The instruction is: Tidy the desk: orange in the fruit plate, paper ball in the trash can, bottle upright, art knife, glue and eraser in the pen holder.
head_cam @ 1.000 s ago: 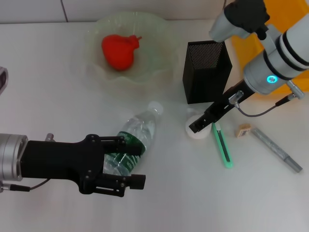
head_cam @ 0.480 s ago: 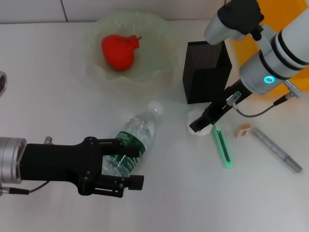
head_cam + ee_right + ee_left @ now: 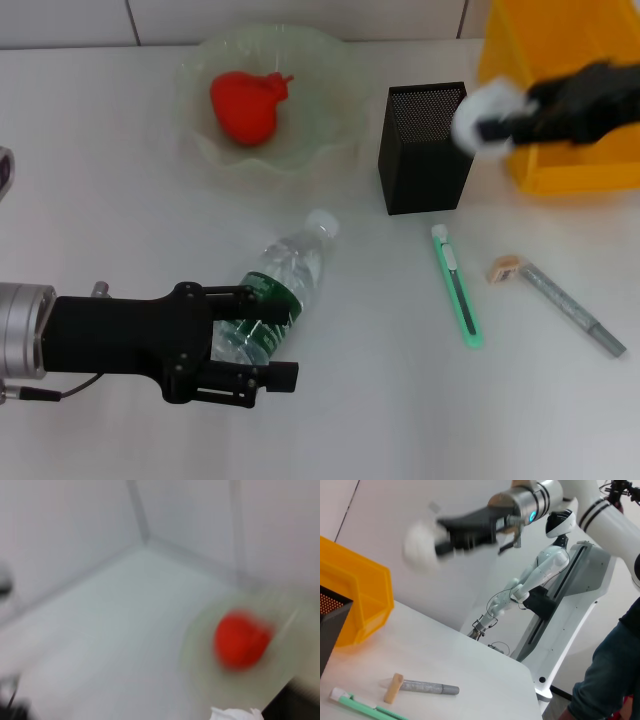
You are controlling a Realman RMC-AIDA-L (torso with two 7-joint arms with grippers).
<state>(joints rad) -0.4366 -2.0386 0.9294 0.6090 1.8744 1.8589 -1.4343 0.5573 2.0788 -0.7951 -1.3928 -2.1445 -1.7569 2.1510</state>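
The paper ball [image 3: 478, 116] hangs blurred in the air between the black mesh pen holder [image 3: 425, 148] and the yellow trash can [image 3: 570, 130], with my right gripper [image 3: 495, 118] shut on it. The left wrist view shows the same ball [image 3: 420, 547] in that gripper [image 3: 439, 537]. The bottle [image 3: 285, 285] lies on its side, and my left gripper [image 3: 262, 340] is open well above its lower body. A red-orange fruit [image 3: 248, 105] sits in the fruit plate [image 3: 330, 150]. The green art knife [image 3: 458, 290], eraser [image 3: 503, 268] and grey glue stick [image 3: 575, 310] lie on the table.
The table's right edge shows in the left wrist view, beyond the glue stick [image 3: 427, 686] and eraser [image 3: 395, 687]. Another robot stand [image 3: 560, 595] and a person's leg [image 3: 605, 680] are past that edge.
My right gripper has lifted the paper ball off the table beside the pen holder and swung it up and right toward the trash can. The left gripper has stayed at the bottle.
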